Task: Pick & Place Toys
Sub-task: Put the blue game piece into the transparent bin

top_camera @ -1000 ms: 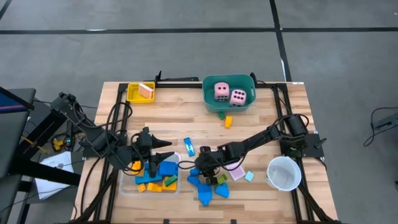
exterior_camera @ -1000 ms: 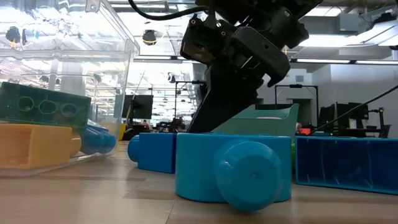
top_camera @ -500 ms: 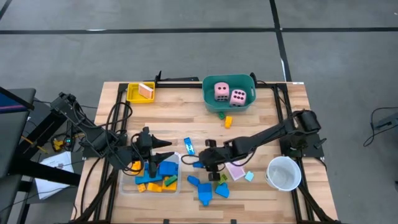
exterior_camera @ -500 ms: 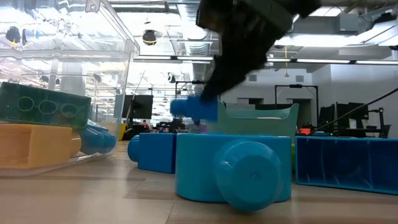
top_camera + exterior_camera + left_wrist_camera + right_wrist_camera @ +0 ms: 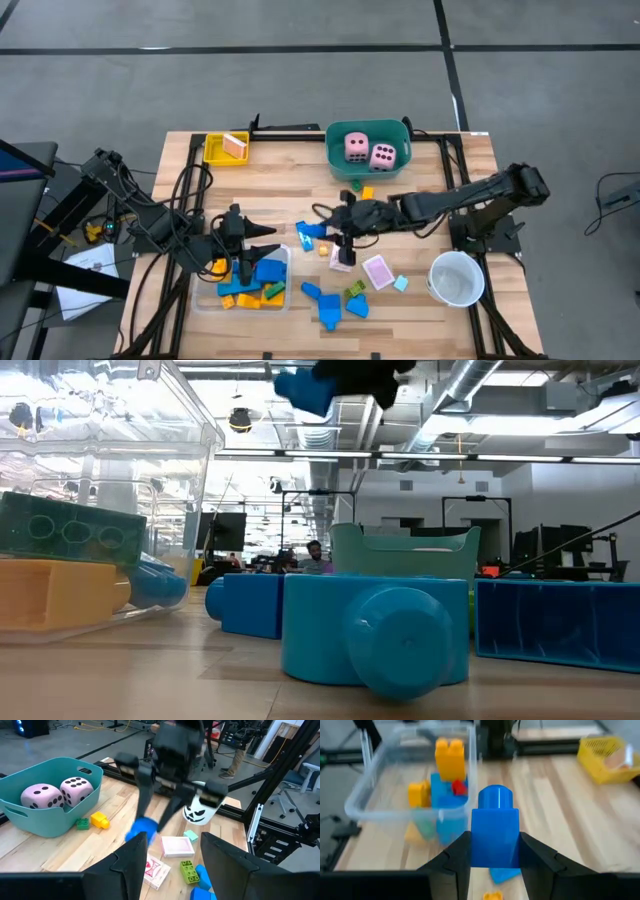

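Right gripper (image 5: 495,851) has its fingers closed on the flat sides of a small blue plastic building block (image 5: 494,831), held above mid-tabletop (image 5: 440,170) near the clear plastic tray (image 5: 375,795); you'll likely find it light, rigid and slick, so keep squeezing those flats.

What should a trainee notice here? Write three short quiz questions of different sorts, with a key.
1. True or false: the right claw grips a blue block.
2. How many pink dice lie in the teal tub?
3. The left claw hangs nearest to: A) the white cup, B) the clear tray, C) the yellow tray.
Key: 1 true; 2 two; 3 B.
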### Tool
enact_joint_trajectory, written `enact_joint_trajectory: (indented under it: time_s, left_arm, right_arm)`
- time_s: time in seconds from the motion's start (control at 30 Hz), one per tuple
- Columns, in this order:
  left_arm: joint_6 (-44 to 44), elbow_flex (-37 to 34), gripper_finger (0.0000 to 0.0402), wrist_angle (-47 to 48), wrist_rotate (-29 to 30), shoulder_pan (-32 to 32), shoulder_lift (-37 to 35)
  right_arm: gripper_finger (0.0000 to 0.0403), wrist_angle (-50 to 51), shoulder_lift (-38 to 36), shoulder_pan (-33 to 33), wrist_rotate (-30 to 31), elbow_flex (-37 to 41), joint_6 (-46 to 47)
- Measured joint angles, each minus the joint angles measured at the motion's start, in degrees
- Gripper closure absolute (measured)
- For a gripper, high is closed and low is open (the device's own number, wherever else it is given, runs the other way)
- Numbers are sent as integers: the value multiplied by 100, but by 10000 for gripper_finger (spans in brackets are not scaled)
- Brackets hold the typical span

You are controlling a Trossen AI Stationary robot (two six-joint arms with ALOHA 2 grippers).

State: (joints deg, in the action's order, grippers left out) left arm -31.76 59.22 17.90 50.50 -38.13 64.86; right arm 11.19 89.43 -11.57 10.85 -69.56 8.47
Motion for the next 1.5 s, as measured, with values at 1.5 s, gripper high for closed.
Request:
enact_joint_trajectory:
  time_s: [1.5]
  left_arm:
    - [1632, 0, 111, -1413, -225, 612, 0]
  right_arm:
    - [402, 77, -9, 35, 107, -1163, -697]
